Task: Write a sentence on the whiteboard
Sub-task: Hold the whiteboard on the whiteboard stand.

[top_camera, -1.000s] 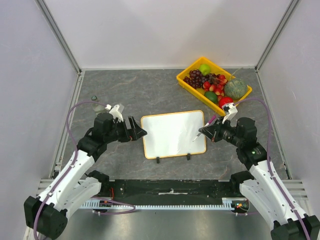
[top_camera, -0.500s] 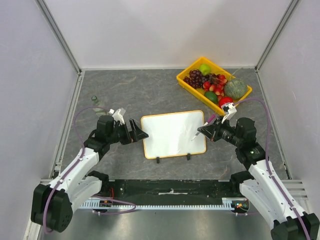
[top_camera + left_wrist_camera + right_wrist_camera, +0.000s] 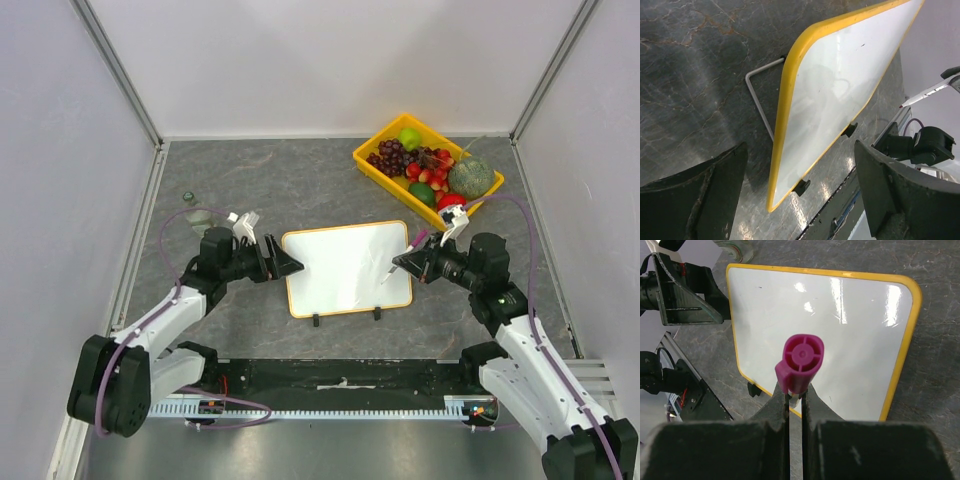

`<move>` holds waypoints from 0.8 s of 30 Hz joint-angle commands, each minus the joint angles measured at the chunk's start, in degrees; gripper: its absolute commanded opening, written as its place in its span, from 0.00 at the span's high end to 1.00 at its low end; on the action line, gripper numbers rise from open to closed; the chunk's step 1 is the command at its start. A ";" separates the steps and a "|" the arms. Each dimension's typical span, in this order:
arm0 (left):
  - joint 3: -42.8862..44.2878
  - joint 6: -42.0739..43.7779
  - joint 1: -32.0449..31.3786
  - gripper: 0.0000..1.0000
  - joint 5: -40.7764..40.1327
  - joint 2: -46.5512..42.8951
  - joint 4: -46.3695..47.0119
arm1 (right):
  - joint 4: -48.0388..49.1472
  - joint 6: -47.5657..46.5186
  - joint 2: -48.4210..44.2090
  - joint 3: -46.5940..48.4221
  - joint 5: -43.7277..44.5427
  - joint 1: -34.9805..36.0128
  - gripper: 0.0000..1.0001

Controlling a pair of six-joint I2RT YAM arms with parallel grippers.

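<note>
Update: left claw (image 3: 289, 264), spread wide, just slid up beside the whiteboard (image 3: 345, 268); right claw (image 3: 796, 399) pinches the marker (image 3: 800, 360), board blank, so writing looks about to start.

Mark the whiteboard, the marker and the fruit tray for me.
whiteboard (image 3: 345, 268), top external view, middle of its white face.
marker (image 3: 800, 356), right wrist view, its magenta cap end.
fruit tray (image 3: 372, 170), top external view, near-left yellow wall.
</note>
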 commanded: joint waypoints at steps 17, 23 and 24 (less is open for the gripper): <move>-3.42 1.72 0.23 0.47 13.89 10.74 20.77 | 13.93 4.44 7.62 2.77 4.21 14.85 1.00; -5.35 3.47 0.23 0.60 14.78 12.24 21.92 | 15.69 4.71 9.65 3.39 5.00 16.87 1.00; -5.52 3.73 0.32 0.62 14.78 12.16 21.66 | 15.78 4.89 9.65 3.47 5.18 17.14 1.00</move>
